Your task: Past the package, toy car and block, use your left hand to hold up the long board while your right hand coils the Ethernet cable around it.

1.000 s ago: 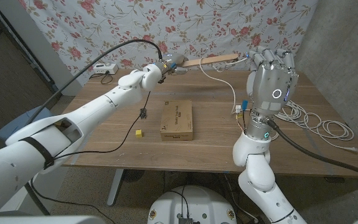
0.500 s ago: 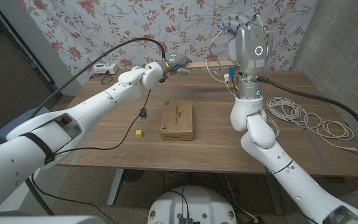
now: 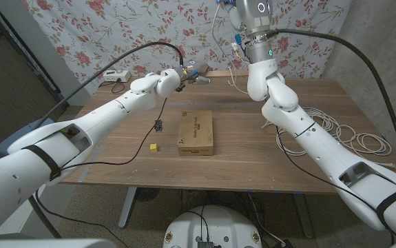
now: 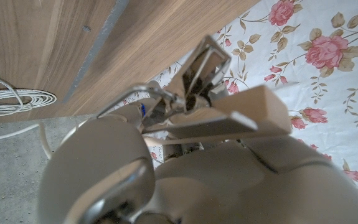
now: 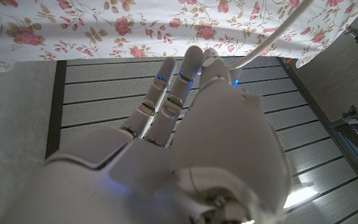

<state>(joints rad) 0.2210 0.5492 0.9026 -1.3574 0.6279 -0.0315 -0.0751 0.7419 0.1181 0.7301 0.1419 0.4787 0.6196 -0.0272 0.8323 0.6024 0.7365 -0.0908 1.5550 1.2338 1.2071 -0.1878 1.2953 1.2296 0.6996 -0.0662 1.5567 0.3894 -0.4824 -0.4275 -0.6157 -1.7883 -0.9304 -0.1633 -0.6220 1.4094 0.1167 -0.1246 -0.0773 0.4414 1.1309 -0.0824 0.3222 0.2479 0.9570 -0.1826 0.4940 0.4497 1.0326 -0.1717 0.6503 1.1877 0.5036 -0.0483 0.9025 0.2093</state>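
Head view, going from the near edge of the table [image 3: 204,172] outward: the block [image 3: 153,147], toy car [image 3: 158,125] and package [image 3: 195,133] lie mid-table. Beyond them, at the far edge, the left hand [image 3: 188,74] grips the long board [image 3: 215,72], its long axis running along that edge toward the right arm. Higher and farther, the right hand [image 5: 185,124] is raised above the board's free end, fingers pressed together around the Ethernet cable [image 3: 220,27]; loose coils lie by the table's right edge
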